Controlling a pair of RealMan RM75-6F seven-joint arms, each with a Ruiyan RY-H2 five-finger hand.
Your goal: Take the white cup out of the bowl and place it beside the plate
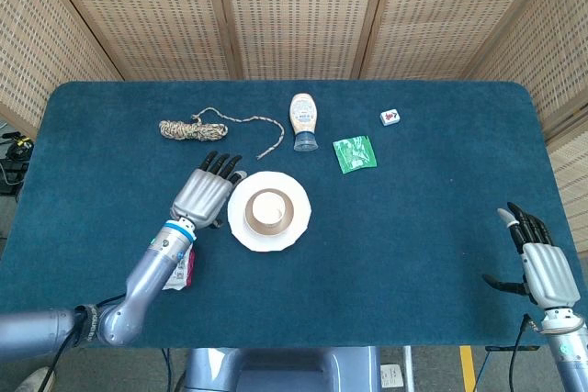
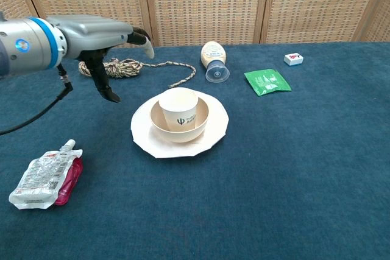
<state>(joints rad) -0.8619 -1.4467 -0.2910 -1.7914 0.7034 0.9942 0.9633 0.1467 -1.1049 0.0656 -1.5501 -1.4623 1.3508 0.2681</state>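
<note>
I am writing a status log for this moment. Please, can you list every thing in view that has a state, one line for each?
White cup: upright, inside the bowl, not held.
Bowl: upright on the plate.
Plate: flat on the table.
Sauce bottle: lying down, cap on.
Rope: coiled, one end loose.
Green packet: lying flat.
Drink pouch: lying flat, cap on.
Left hand: open, beside the plate, fingers spread.
Right hand: open, holds nothing.

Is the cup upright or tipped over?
Upright. The cup stands inside the bowl, with its rim on top and its logo level in the chest view.
</note>
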